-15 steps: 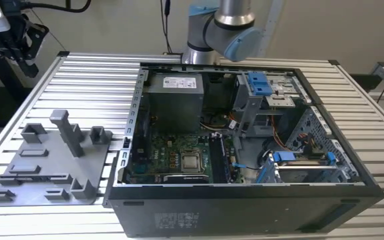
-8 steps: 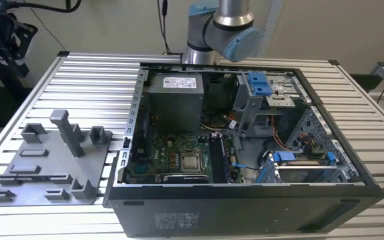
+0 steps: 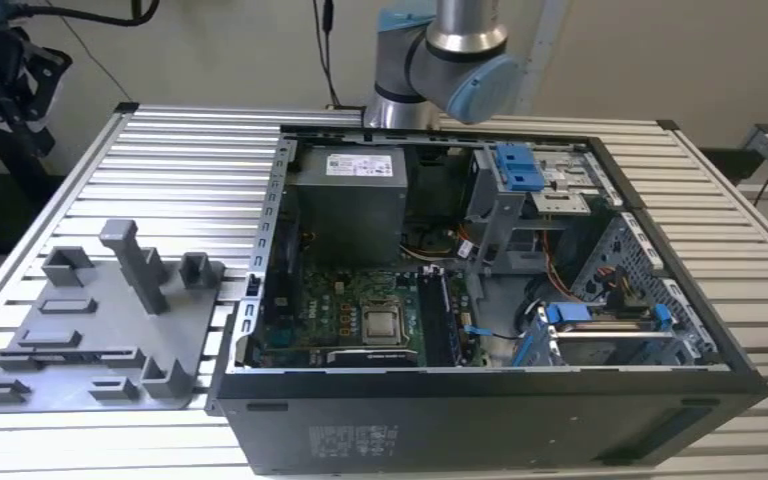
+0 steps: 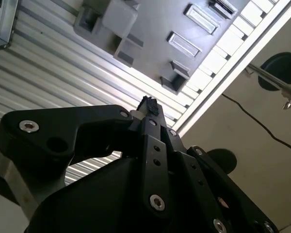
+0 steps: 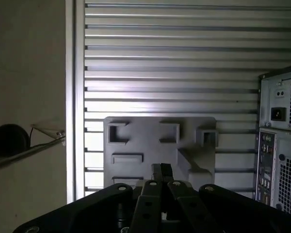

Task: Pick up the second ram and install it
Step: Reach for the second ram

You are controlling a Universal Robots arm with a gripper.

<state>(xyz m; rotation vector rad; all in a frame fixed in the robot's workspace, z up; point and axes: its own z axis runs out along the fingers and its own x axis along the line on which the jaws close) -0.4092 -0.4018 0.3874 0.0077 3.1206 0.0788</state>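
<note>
The black two-fingered gripper (image 5: 161,170) is hanging high over the slatted aluminium table (image 3: 184,170), and in both wrist views its fingertips (image 4: 149,104) are pressing together, clenched.

Beneath it the flat grey plastic fixture plate (image 5: 150,145) with raised blocks is lying on the slats; in the exterior view this plate (image 3: 91,340) is sitting just beside the open black computer case (image 3: 491,420), on the exterior view's left, with a tall upright post (image 3: 137,265) rising from it.

The second ram, a slim dark green-black memory stick (image 3: 438,318), appears to be standing on edge in its holders on the fixture plate, to the exterior view's left of the case.

Crowding the slot row inside the case, a grey metal power supply box (image 3: 347,200) is sitting behind the board, and a grey drive bracket with blue plastic latches (image 3: 520,168) is rising close beside the slots. The grey and blue robot arm (image 3: 444,60) is reaching up behind the case.
</note>
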